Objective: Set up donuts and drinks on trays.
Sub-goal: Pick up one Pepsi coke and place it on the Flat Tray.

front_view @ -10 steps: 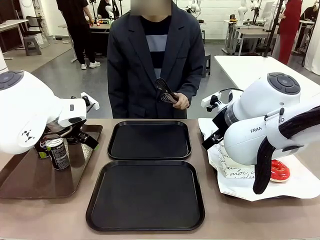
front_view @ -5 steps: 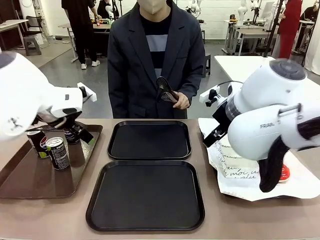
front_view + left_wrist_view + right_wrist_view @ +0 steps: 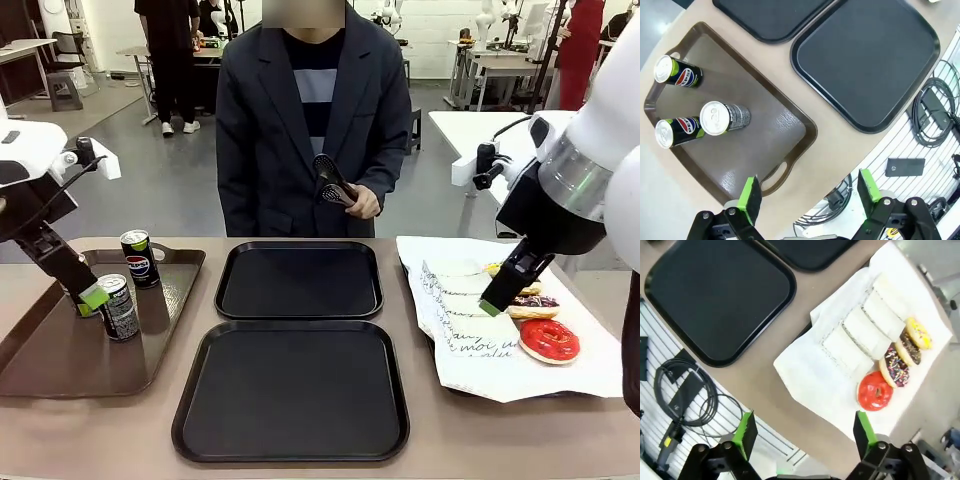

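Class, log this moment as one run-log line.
left pincer: open, by cans | right pincer: open, near donuts | cans: three on brown tray | black trays: nothing placed yet

front view | one drink can (image 3: 675,131) hidden behind left hand (image 3: 92,297)

— What stands on my left?
— Three black Pepsi cans (image 3: 722,117), upright on the brown tray (image 3: 765,145).
— And the rest?
— Two black trays (image 3: 299,280), one behind the other, mid-tabletop (image 3: 100,430). On my right, a red-iced donut (image 3: 875,391), a sprinkled chocolate donut (image 3: 896,371) and a yellow donut (image 3: 919,333) lie in a row beside white rectangular packs (image 3: 865,330).
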Available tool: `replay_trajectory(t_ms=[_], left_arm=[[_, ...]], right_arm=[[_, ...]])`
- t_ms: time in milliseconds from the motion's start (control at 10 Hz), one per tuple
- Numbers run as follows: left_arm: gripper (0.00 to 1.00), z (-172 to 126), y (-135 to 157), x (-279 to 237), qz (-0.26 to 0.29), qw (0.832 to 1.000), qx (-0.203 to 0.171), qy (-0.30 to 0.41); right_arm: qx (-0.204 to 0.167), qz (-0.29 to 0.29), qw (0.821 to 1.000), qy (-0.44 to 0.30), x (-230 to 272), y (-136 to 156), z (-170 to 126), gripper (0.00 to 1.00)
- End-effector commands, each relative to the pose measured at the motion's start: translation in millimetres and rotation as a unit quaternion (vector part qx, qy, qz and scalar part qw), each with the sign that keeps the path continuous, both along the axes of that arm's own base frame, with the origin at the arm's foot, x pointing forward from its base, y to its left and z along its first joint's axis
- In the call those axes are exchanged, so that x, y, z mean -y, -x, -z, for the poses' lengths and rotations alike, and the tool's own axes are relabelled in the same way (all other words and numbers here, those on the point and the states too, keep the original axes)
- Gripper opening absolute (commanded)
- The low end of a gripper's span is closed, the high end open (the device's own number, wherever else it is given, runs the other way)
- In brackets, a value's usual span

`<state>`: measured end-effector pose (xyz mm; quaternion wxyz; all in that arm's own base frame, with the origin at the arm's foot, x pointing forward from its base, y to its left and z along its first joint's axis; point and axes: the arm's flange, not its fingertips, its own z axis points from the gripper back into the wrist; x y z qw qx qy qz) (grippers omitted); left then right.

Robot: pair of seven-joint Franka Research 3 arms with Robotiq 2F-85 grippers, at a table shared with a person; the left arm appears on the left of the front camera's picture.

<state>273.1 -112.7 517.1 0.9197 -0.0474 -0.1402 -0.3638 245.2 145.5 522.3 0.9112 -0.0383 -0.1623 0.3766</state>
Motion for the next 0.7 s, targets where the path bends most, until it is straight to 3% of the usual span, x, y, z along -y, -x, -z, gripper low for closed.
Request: replay_trajectory(t_ms=[0, 100, 200, 300, 400, 600], left_arm=[[1.00, 17.9, -23.9, 16.9, 0.005, 1.000, 0.012, 0.004], [1.00, 17.9, -23.9, 16.9, 0.005, 1.000, 0.012, 0.004], [1.00, 4.1, -5.6, 4.3, 0.001, 1.000, 0.003, -0.002], [1.00, 3.4, -20.0, -38.3, -0.039, 0.982, 0.000, 0.187], [1.00, 9.5, -31.3, -70.6, -0.050, 0.953, -0.016, 0.297], [1.00, 32.5, -51.6, -132.9, -0.097, 0.883, -0.041, 0.458]], right_arm=[[0.006, 0.001, 1.000, -0.012, -11.5, -35.1, 22.1, 1.00], [0.000, 0.000, 1.000, 0.000, 0.0, 0.0, 0.0, 1.00], [-0.055, 0.065, 0.977, -0.198, 47.4, -32.3, 11.7, 1.00], [-0.083, 0.131, 0.911, -0.383, 108.5, -51.1, 28.0, 1.00], [-0.091, 0.180, 0.855, -0.478, 152.8, -58.6, 45.5, 1.00], [-0.115, 0.243, 0.768, -0.582, 219.9, -66.0, 78.5, 1.00]])
